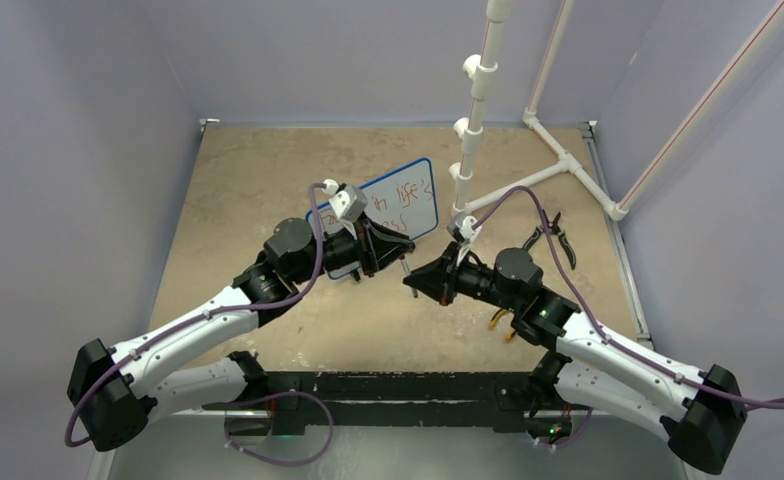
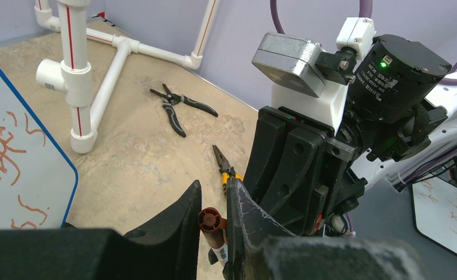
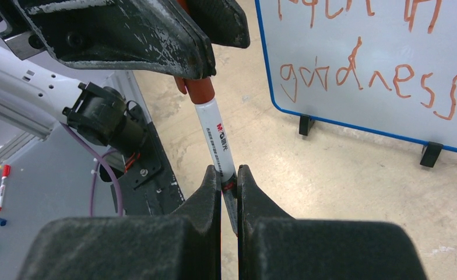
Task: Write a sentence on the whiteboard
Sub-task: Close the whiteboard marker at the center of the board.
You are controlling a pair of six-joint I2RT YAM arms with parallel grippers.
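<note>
The left gripper (image 2: 213, 201) pinches the marker (image 3: 214, 131) by its red end; the right gripper (image 3: 229, 178) clamps tight on the other end. The whiteboard (image 1: 408, 195) stands mid-tabletop toward the far edge, the sentence (image 3: 366, 73) written. Best to work straight along the barrel, no sideways twist.

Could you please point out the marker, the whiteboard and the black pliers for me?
marker (image 3: 217, 131), right wrist view, on its white barrel.
whiteboard (image 3: 378, 114), right wrist view, on a bare white patch near its lower edge.
black pliers (image 2: 169, 100), left wrist view, at the pivot.
</note>
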